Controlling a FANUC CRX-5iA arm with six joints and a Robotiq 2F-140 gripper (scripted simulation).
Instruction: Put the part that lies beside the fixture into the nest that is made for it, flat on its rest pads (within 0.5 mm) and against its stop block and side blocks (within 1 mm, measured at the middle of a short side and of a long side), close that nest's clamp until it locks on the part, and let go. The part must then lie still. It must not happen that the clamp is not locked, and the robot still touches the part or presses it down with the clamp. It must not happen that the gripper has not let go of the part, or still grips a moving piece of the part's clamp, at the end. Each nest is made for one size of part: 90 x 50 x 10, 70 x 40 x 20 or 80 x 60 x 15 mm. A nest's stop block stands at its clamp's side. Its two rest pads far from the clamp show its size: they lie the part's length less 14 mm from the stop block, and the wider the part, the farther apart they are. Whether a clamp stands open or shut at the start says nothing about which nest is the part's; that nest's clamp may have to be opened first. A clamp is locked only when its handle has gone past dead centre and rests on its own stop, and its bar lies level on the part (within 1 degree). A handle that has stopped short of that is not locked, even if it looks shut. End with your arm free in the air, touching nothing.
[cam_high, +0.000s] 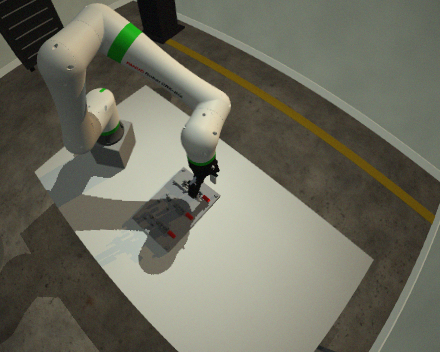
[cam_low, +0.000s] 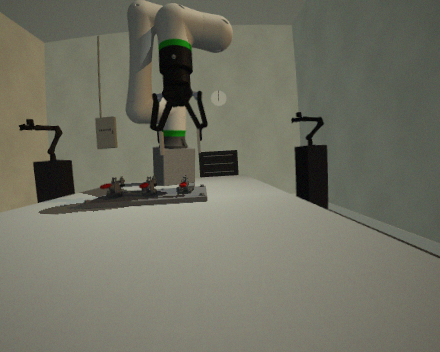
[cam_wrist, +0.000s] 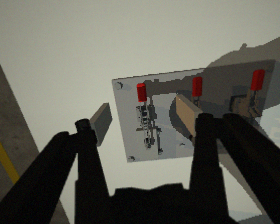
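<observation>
The grey fixture plate (cam_high: 159, 239) (cam_low: 197, 196) (cam_wrist: 125, 136) lies on the white table and carries three clamps in a row with red handles (cam_wrist: 141, 92) (cam_wrist: 197, 86) (cam_wrist: 258, 80). My gripper (cam_high: 196, 189) (cam_low: 180, 145) (cam_wrist: 143, 107) is open and empty, with its tan finger pads spread apart. It hangs well above the end nest nearest the plate's edge, over that nest's clamp (cam_wrist: 150, 131). A brownish block shape (cam_wrist: 241, 104) shows in the far nest, deep in the arm's shadow; I cannot tell whether it is the part. No part shows beside the plate.
The robot's grey pedestal (cam_high: 112, 145) (cam_low: 174, 165) stands on the table behind the fixture. Black stands with small arms (cam_low: 311, 172) (cam_low: 52, 180) flank the table. The arm's shadow covers most of the plate.
</observation>
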